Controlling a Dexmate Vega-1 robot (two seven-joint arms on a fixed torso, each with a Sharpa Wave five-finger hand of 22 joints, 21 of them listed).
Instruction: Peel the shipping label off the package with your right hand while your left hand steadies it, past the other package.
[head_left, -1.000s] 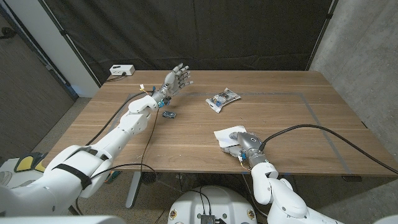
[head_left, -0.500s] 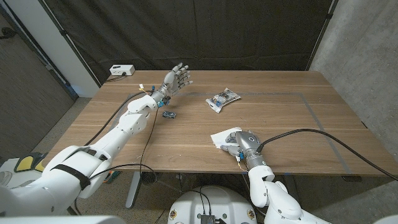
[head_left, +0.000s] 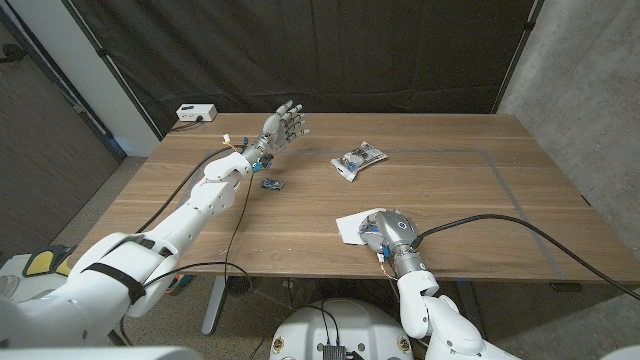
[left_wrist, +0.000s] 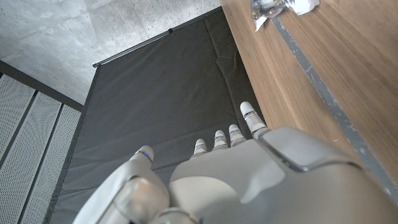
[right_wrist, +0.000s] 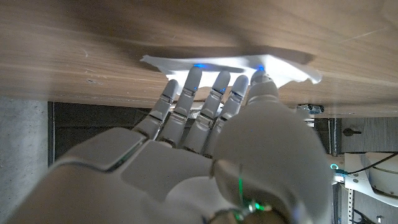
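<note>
From the head view, two packages lie on the wooden table (head_left: 470, 200). One is a flat white package (head_left: 352, 225) near the table's near edge, slightly right of the middle. The other package (head_left: 358, 159), clear and crinkled with dark contents, lies farther back, well apart from the first. A small dark object (head_left: 272, 184) sits on the left half of the table, and one white box (head_left: 195, 112) stands at the far left corner.

The right hand (head_left: 388, 229) rests on the right part of the white package, covering it there. The right wrist view adds what the head view cannot: the fingertips (right_wrist: 194, 73) press side by side onto the white package (right_wrist: 286, 65), its edge showing just beyond them. Whether anything is pinched there I cannot tell, and no label can be made out on it.

The left hand (head_left: 285, 126) is raised over the far left part of the table, fingers spread and pointing level, holding nothing and well apart from both packages. The left wrist view shows the back of that hand (left_wrist: 249, 174) with its fingers (left_wrist: 252, 118) apart against the black curtain (left_wrist: 161, 93), and the clear package (left_wrist: 277, 9) at the table's far side.
</note>
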